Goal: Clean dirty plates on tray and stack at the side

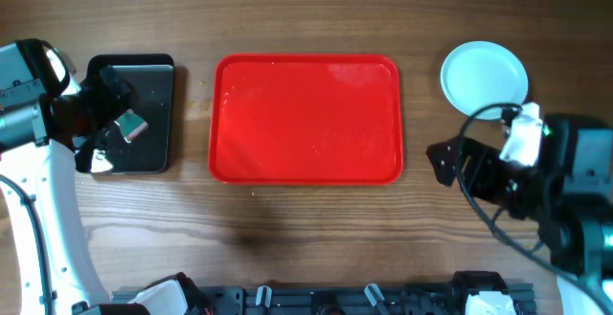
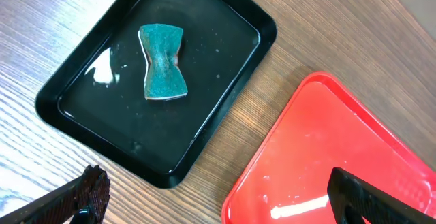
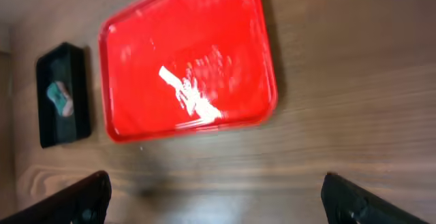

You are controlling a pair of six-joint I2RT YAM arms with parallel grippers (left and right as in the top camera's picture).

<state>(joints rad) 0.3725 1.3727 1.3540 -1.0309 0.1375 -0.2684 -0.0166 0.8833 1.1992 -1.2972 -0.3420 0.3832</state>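
Sponge (image 2: 163, 62) in black tray (image 2: 204, 81); plate (image 1: 484, 74) beside red tray (image 1: 306, 114); left gripper (image 2: 214, 183), right gripper (image 3: 214, 186) spread.

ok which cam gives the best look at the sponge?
Left wrist. The sponge is close and unobstructed there, teal face up, lying in the black tray. The right wrist view shows it only as a small, distant patch in that tray. In the overhead view the left arm reaches over the tray, so little of it reads clearly.
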